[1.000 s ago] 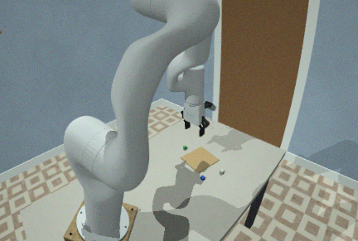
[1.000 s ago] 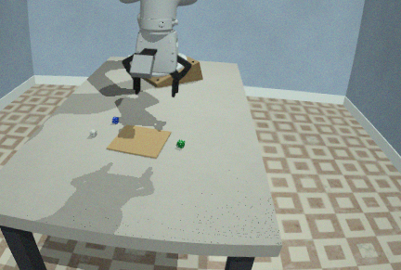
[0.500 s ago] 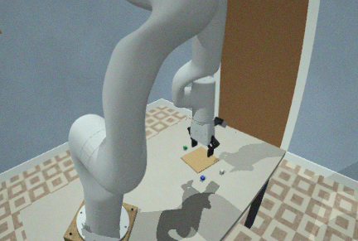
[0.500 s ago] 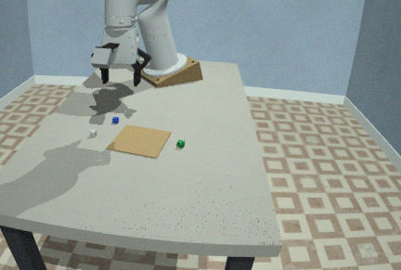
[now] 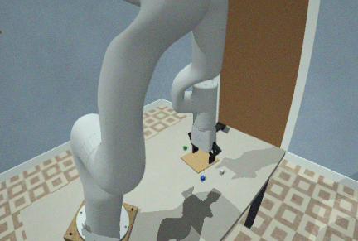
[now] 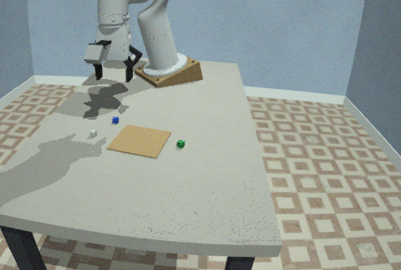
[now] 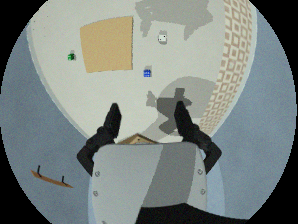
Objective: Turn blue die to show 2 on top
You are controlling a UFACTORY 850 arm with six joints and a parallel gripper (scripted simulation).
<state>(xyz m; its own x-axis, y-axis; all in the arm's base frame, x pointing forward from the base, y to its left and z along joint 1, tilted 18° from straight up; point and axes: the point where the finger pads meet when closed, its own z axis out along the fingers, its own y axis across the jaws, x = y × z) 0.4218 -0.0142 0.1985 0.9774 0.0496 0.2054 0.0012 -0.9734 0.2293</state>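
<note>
A pale table (image 6: pixel 195 201) is carrying everything here, standing on dark legs over a floor of brown and cream squares (image 6: pixel 325 155). The white arm (image 5: pixel 124 97) is rising from a wooden base block (image 6: pixel 187 72) at the table's far end in the exterior view and is bending over so that its gripper (image 6: pixel 112 72) is hanging well above the table top, between the base and the dice, casting a grey shadow (image 6: pixel 99 99) on the surface beneath it. The gripper's black fingers are standing wide apart with nothing between them, which the wrist view is showing plainly. A tan square mat (image 6: pixel 139 141) is lying flat near the middle of the table. The blue die (image 6: pixel 115 120) is sitting on the bare table just off the mat's corner, on the side nearer the arm's base, not on the mat and not touching it; its top face is too small to read. A white die (image 6: pixel 93 133) is resting a little apart from the blue one, beside the mat's left edge in the exterior view. A green die (image 6: pixel 180 144) is lying close to the mat's opposite edge, also on the table.
</note>
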